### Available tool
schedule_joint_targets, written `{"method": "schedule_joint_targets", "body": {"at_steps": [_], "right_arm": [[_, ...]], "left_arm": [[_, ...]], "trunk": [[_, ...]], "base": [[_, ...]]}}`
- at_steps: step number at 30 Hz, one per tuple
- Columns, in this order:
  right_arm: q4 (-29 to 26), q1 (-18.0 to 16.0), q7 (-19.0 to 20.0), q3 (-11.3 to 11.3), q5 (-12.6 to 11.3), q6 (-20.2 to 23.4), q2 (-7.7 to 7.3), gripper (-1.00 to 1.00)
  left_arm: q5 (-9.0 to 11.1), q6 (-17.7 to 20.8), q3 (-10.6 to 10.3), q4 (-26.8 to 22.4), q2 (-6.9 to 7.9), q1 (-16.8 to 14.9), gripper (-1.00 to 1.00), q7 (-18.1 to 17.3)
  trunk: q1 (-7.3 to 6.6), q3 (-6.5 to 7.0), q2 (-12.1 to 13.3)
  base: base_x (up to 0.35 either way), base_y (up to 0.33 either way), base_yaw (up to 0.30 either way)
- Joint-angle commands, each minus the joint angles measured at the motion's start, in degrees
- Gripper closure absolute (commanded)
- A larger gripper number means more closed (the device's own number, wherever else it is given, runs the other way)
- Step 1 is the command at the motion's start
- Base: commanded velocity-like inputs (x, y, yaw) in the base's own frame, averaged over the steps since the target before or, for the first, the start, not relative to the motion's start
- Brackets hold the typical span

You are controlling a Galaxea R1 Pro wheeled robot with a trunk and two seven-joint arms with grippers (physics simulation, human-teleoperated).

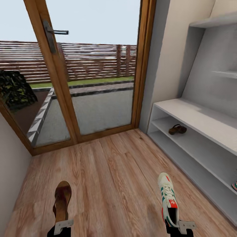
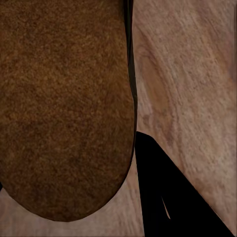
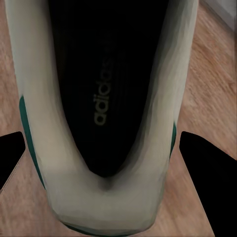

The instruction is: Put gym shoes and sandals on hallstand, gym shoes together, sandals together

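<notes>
The left gripper [image 1: 62,226] grips a sandal [image 1: 62,199], the right gripper [image 1: 179,227] a gym shoe [image 1: 168,197], both above the floor [image 1: 112,177]; farther off, another sandal [image 1: 177,129] lies on the rack [image 1: 197,118] shelf

Wood-framed glass door [image 1: 87,75] w/ dark lever handle [image 1: 52,34] is filling the far end, daylight coming thru it. Outside, a slatted wooden fence [image 1: 95,59], grass strip & paved yard are showing, plus a dark shrub [image 1: 14,89] at left. Light brown wood-plank floor [image 1: 108,171] is running up to the threshold. Pale walls [image 1: 171,56] are flanking both sides; right one is looking cream-white.
</notes>
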Motion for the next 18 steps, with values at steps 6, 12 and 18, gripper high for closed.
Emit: {"method": "schedule_joint_targets", "body": {"at_steps": [6,12,18], "right_arm": [[0.1,0.0,0.1,-0.1,-0.2,-0.2,0.01,1.00],[0.1,0.0,0.1,-0.1,-0.2,-0.2,0.01,1.00],[0.1,0.0,0.1,-0.1,-0.2,-0.2,0.01,1.00]], "left_arm": [[-0.8,-0.2,0.3,0.0,-0.03,0.0,1.00,0.0],[-0.8,-0.2,0.3,0.0,-0.03,-0.1,1.00,0.0],[-0.8,-0.2,0.3,0.0,-0.03,-0.1,1.00,0.0]], "trunk": [[0.02,-0.04,0.0],[0.02,-0.04,0.0],[0.02,-0.04,0.0]], "base": [[0.282,0.223,-0.294],[0.282,0.223,-0.294],[0.284,0.219,-0.294]]}}
